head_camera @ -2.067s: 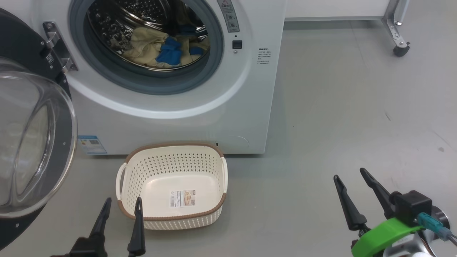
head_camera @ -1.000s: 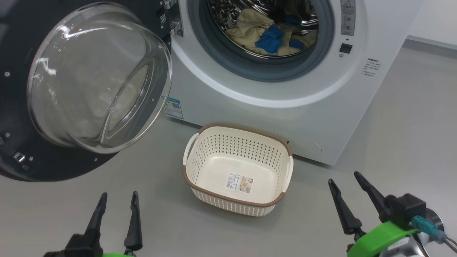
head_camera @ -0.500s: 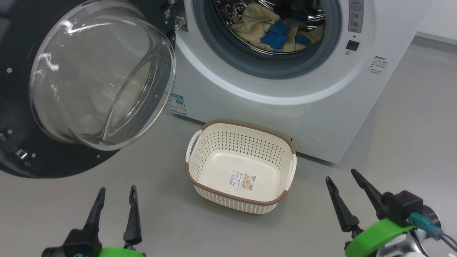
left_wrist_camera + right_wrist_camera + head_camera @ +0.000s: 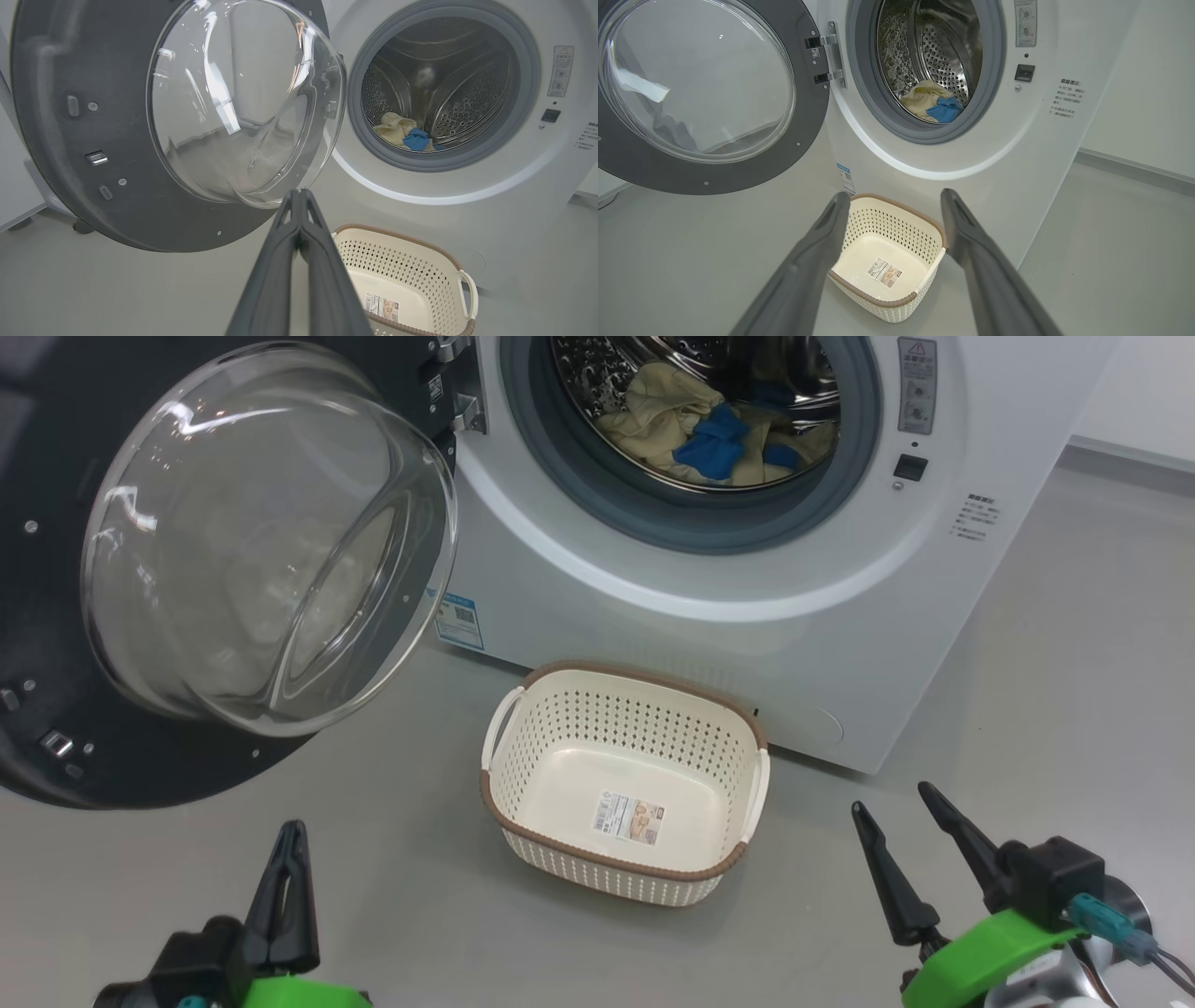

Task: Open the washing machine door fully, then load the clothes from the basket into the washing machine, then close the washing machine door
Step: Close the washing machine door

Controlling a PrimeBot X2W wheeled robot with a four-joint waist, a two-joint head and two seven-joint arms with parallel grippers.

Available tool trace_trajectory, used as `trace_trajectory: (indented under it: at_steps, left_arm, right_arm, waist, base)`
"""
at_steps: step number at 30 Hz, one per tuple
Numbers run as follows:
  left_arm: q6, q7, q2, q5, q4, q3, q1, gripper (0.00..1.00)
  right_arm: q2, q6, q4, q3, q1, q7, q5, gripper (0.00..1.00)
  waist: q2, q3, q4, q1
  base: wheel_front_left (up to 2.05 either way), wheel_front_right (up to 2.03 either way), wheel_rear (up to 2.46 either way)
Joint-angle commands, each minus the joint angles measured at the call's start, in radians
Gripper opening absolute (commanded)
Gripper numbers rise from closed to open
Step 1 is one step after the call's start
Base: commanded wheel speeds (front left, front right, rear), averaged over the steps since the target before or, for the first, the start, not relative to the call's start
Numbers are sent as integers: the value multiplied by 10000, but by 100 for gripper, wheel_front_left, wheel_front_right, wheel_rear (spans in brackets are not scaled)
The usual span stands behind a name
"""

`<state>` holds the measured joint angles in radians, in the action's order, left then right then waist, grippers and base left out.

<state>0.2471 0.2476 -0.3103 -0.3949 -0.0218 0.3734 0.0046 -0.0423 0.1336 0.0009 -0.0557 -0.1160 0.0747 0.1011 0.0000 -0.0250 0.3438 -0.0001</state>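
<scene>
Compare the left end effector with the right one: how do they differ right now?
The left end effector has its fingers pressed together; the right end effector has its fingers spread apart. The left one points toward the open washing machine door; the right one points toward the basket. Both hold nothing, and both have long dark fingers.

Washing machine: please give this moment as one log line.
door open | clothes in washing machine | basket empty | left fingers shut | right fingers open | next: close door
</scene>
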Motion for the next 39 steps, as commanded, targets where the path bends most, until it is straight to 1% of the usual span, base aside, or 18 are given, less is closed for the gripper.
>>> trace_trajectory:
  at_steps: [1, 9, 13, 14, 18, 19, 22, 26, 29, 31, 35, 39]
  left_arm:
    - [570, 140, -120, -31, 387, -548, -423, 0]
    - [256, 140, -126, -175, 1062, -1026, -330, 0]
    - [-136, 140, -43, -570, 1572, -1467, -386, 0]
    - [-136, 140, -43, -570, 1572, -1467, -386, 0]
    - [-822, 141, 269, -1569, 2168, -2146, -439, 0]
    - [-988, 141, 264, -1793, 2247, -2349, -450, 0]
    - [-1392, 141, 157, -2316, 2520, -2978, -611, 0]
    - [-1721, 135, -71, -2947, 2755, -3701, -930, 0]
    - [-1970, 45, -273, -3635, 2710, -4244, -1282, 0]
    - [-2117, -70, -444, -4075, 2552, -4590, -1558, 0]
    - [-2573, -405, -805, -5047, 1982, -5122, -2193, 0]
    - [-3001, -704, -1045, -6150, 1080, -5646, -2917, 0]
  right_arm:
    - [-148, -29, -375, -148, 316, 34, 15, 100]
    - [-141, -29, -458, -64, 227, -26, -3, 100]
    - [-136, -29, -520, 10, 203, -36, -20, 100]
    - [-136, -29, -520, 10, 203, -36, -20, 100]
    - [-132, -29, -573, 34, 212, -66, -31, 100]
    - [-131, -29, -589, 34, 223, -78, -37, 100]
    - [-148, -29, -632, 49, 252, -112, -50, 100]
    - [-166, -29, -683, 83, 261, -153, -66, 100]
    - [-178, -29, -738, 110, 258, -189, -77, 100]
    - [-209, -29, -775, 121, 272, -219, -79, 100]
    - [-277, -29, -865, 160, 321, -270, -85, 100]
    - [-355, -29, -950, 177, 358, -342, -94, 100]
  waist:
    - [0, 15, 24, 1]
    - [0, 98, 138, 1]
    - [0, 71, 212, 1]
    - [0, 71, 212, 1]
    - [0, 22, 279, 1]
    - [0, 1, 285, 1]
    - [0, -56, 316, 1]
    - [0, -121, 356, 1]
    - [0, -193, 394, 1]
    - [0, -249, 413, 1]
    - [0, -378, 466, 1]
    - [0, -496, 518, 1]
  base:
    - [0, 0, 0]
    - [0, 0, 0]
    - [0, 0, 0]
    - [0, 0, 0]
    - [0, 0, 0]
    - [0, 0, 0]
    - [0, 0, 0]
    - [0, 0, 0]
    - [0, 0, 0]
    - [0, 0, 0]
    - [0, 0, 0]
    - [0, 0, 0]
